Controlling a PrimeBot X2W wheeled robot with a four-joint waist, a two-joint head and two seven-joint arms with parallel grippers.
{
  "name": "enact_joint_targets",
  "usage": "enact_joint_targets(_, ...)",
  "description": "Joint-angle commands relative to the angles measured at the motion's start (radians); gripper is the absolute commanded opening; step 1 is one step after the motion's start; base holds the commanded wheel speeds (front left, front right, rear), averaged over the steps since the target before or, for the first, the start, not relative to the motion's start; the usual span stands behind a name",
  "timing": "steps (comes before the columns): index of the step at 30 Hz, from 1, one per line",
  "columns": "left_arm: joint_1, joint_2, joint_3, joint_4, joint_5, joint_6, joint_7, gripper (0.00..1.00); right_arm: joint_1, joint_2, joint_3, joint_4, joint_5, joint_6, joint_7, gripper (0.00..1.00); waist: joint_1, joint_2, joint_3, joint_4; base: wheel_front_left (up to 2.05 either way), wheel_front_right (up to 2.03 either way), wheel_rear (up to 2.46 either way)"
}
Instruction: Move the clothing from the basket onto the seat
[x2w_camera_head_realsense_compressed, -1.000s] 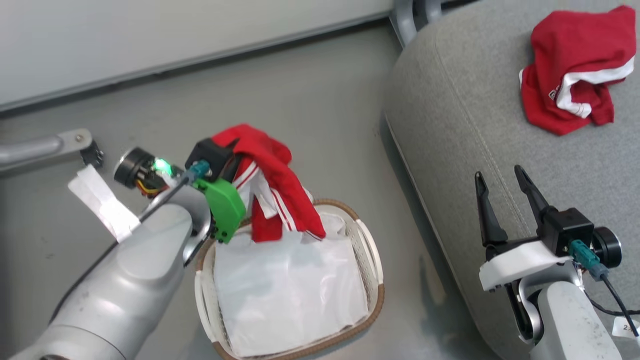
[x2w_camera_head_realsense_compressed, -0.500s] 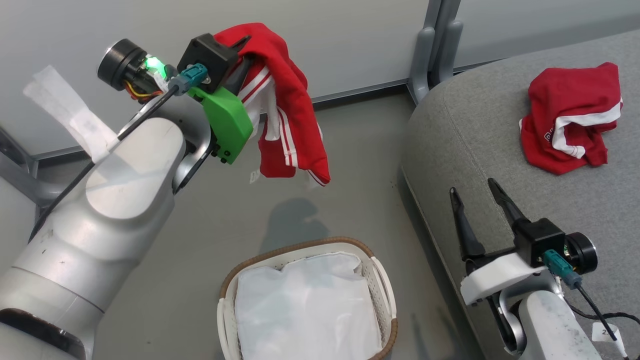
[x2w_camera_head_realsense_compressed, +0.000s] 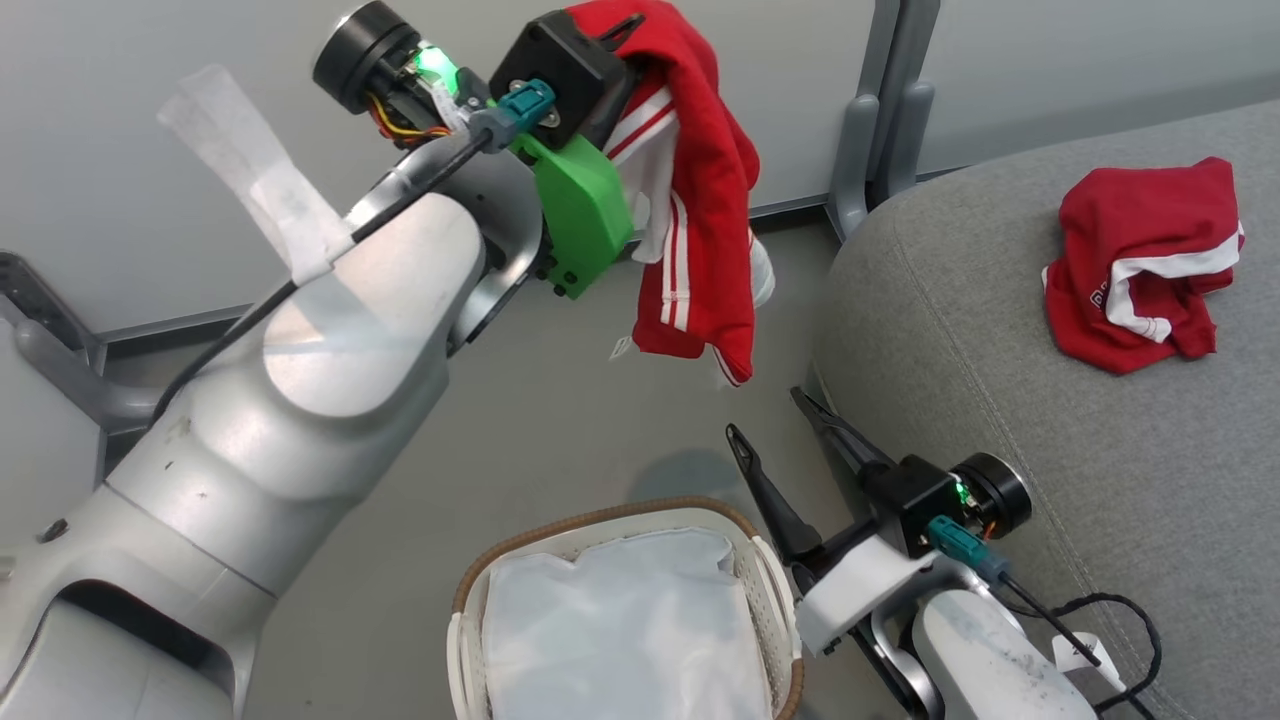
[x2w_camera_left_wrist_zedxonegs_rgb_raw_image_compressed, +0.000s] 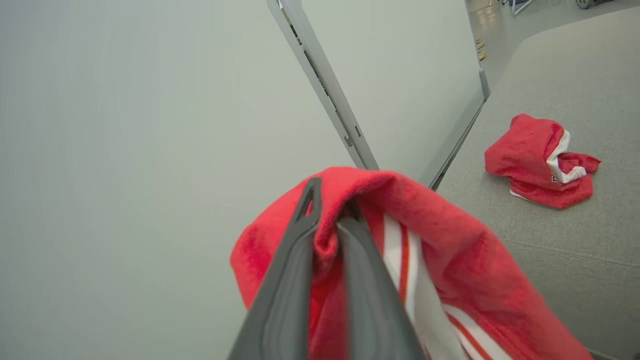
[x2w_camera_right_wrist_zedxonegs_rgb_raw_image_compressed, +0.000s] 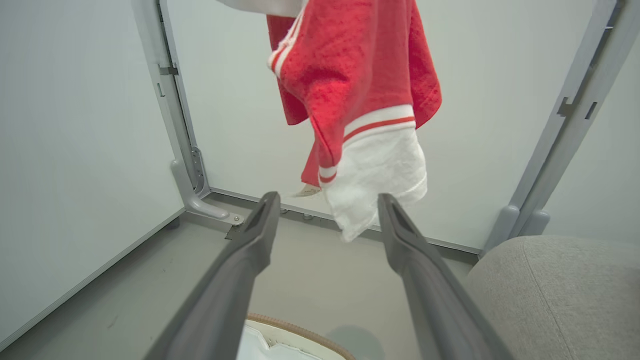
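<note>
At the left, the left gripper (x2w_camera_left_wrist_zedxonegs_rgb_raw_image_compressed: 330, 200) is clamped tight on a fold of a red garment (x2w_camera_head_realsense_compressed: 700, 220), the fabric pinched between its two dark fingers. The garment hangs in the air above the floor (x2w_camera_head_realsense_compressed: 560, 430), in front of the pale wall (x2w_camera_head_realsense_compressed: 120, 120), left of the seat and farther off than the basket. Its long axis runs up and down: the pinched fold is on top, and the white-striped hem and a white panel point down at the floor.

Nearer, the basket (x2w_camera_head_realsense_compressed: 600, 517) stands on the floor with a white liner sheet (x2w_camera_head_realsense_compressed: 620, 630) in it. Just right of it, the right gripper (x2w_camera_head_realsense_compressed: 768, 412) is spread wide with nothing between its fingers, its tips pointing far and left.

On the right is the seat (x2w_camera_head_realsense_compressed: 1000, 400). A second red garment (x2w_camera_head_realsense_compressed: 1140, 270) lies crumpled on its far right part, white trim showing, well apart from both grippers.
</note>
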Motion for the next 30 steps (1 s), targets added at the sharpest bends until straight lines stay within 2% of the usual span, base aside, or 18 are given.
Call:
enact_joint_targets(1, -0.025, -0.010, -0.004, -0.012, 0.005, 0.000, 0.004, 0.00, -0.028, -0.005, 0.001, 0.009, -0.002, -0.001, -0.002, 1.00, 0.0001, 0.0000, -0.010, 0.012, 0.00, 0.00, 0.00)
enact_joint_targets(10, -0.013, -0.057, -0.041, -0.074, -0.007, -0.004, 0.020, 0.00, -0.143, -0.004, -0.051, 0.042, -0.030, -0.001, -0.002, 1.00, 0.0001, 0.0000, -0.025, 0.049, 0.00, 0.00, 0.00)
enact_joint_targets(18, 0.059, -0.045, -0.064, -0.125, -0.031, -0.003, 0.017, 0.00, -0.181, -0.004, -0.111, -0.012, -0.043, -0.001, -0.002, 1.00, 0.0001, 0.0000, -0.031, 0.062, 0.00, 0.00, 0.00)
enact_joint_targets(20, 0.089, -0.039, -0.060, -0.135, -0.048, -0.001, 0.010, 0.00, -0.181, -0.004, -0.113, -0.014, -0.039, -0.001, -0.002, 0.40, 0.0001, 0.0000, -0.032, 0.060, 0.00, 0.00, 0.00)
enact_joint_targets(21, 0.100, -0.035, -0.060, -0.139, -0.052, 0.001, 0.007, 0.00, -0.181, -0.004, -0.112, -0.015, -0.037, -0.001, -0.002, 0.15, 0.0001, 0.0000, -0.032, 0.060, 0.00, 0.00, 0.00)
enact_joint_targets(22, 0.115, -0.030, -0.060, -0.143, -0.058, 0.003, 0.003, 0.00, -0.181, -0.004, -0.110, -0.015, -0.034, -0.001, -0.002, 0.03, 0.0001, 0.0000, -0.032, 0.059, 0.00, 0.00, 0.00)
enact_joint_targets(23, 0.128, -0.026, -0.059, -0.146, -0.063, 0.004, 0.000, 0.00, -0.181, -0.004, -0.109, -0.015, -0.033, -0.001, -0.002, 0.00, 0.0001, 0.0000, -0.033, 0.058, 0.00, 0.00, 0.00)
enact_joint_targets(30, 0.229, 0.000, -0.049, -0.151, -0.110, 0.026, -0.032, 0.00, -0.166, -0.004, -0.112, -0.013, -0.029, -0.001, -0.002, 0.00, 0.0001, 0.0000, -0.030, 0.051, 0.00, 0.00, 0.00)
